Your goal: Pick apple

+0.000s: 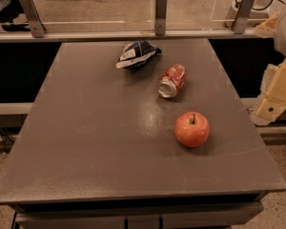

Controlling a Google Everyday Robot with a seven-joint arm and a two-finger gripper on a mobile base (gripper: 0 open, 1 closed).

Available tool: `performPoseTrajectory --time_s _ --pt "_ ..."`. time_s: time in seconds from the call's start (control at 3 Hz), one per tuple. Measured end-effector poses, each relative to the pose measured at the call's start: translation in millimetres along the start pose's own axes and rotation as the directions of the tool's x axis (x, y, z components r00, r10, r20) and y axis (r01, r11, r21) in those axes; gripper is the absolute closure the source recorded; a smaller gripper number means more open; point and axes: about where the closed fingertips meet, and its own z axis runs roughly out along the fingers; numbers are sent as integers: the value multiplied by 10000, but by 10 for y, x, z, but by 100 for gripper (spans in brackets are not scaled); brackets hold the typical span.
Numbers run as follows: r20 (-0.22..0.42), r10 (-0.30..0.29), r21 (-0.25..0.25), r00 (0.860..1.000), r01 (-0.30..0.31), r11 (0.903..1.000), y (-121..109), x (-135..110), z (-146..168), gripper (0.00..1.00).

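The apple [192,129] is round and red with yellowish patches and a short dark stem. It stands upright on the right half of the grey table [86,142], nearer the front edge. My gripper [268,108] is a pale cream shape at the right edge of the view, past the table's right side. It hangs to the right of the apple and a little farther back, apart from it, and holds nothing that I can see.
A crushed red soda can [172,80] with a silver end lies on its side just behind the apple. A crumpled dark blue and white bag [137,54] lies near the back edge. A rail with metal brackets [160,12] runs behind the table.
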Motion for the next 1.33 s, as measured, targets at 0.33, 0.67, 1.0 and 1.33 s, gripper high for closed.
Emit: performPoseTrajectory --time_s 0.33,0.67,1.0,1.33 --pt "1 0 1 10000 0 10000 0 -1 0 0" --pt "104 21 -277 9999 -18 9996 5 -47 202 0" --pt "-27 251 -928 9997 -252 9954 55 0 568 0" --pt "-223 215 -1559 9995 -248 9875 181 5 916 0"
